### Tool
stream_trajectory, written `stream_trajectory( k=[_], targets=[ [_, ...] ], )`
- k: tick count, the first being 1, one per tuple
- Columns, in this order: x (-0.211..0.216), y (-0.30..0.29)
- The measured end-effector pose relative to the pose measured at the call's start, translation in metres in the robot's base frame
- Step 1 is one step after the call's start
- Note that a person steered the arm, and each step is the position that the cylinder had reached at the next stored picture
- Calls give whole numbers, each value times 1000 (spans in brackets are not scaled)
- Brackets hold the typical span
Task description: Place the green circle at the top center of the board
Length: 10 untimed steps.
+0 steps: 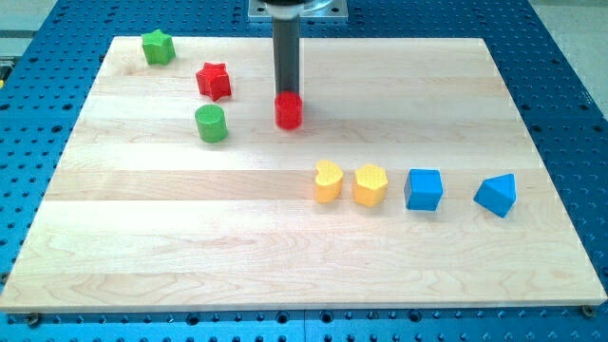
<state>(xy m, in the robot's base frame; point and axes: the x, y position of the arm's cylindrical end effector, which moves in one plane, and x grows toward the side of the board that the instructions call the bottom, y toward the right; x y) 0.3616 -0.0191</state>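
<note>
Straight dark rod (287, 52) upright, descending from mount at view's top centre. My tip (288, 94) meets top of red cylinder block (289, 111); contact or merely behind, cannot tell. No gripper fitted, nothing held. Green circle block (211, 123) on wooden board (190, 247), left of tip, below red star block (215, 81). Green star block (158, 47) at top left corner.

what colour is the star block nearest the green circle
Red: the red star sits just above the green circle in the camera view.
</note>
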Motion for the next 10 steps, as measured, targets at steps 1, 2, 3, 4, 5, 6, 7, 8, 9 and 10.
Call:
stream_trajectory(
  k=[1,2,3,4,5,6,7,8,9,10],
  targets=[
    [52,-2],
    [89,-73],
    [74,-112],
    [41,-112],
    [24,-119],
    [16,-98],
    [-23,-31],
    [-52,-18],
    [-68,-18],
    [-86,-2]
  ],
)
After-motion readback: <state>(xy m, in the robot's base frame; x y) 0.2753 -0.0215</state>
